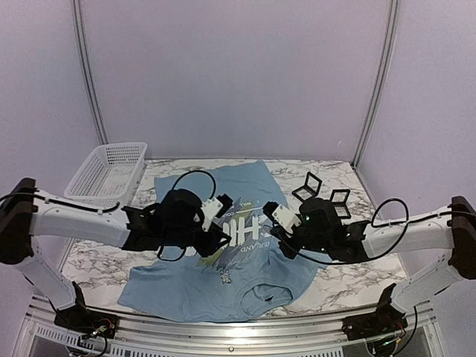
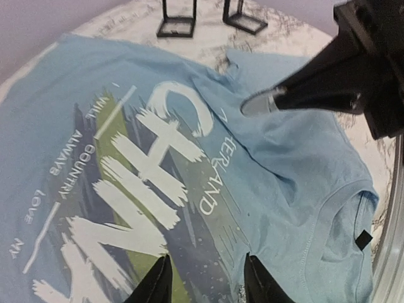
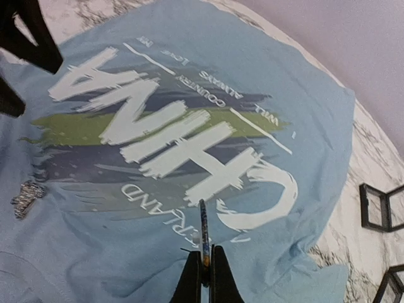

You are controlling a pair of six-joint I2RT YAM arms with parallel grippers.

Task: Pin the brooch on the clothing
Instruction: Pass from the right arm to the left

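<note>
While the right tool [image 3: 204, 254] is clamped on the brooch [image 3: 203, 222], held edge-on at its fingertips just above the T-shirt [image 3: 315, 107], the left tool [image 2: 207, 281] hangs jaws apart, empty, over the print below it.

This was a robot test booth, a lab set-up and not a home. Plain pale lilac wall panels [image 1: 238, 74] in metal posts [image 1: 375, 82] enclosed a marble-patterned table [image 1: 357, 279]. A left arm [image 1: 74, 219] and a right arm [image 1: 409, 234], trailing black cables [image 1: 195, 175], were bolted to an aluminium rail [image 1: 223, 329] at the near edge.
</note>
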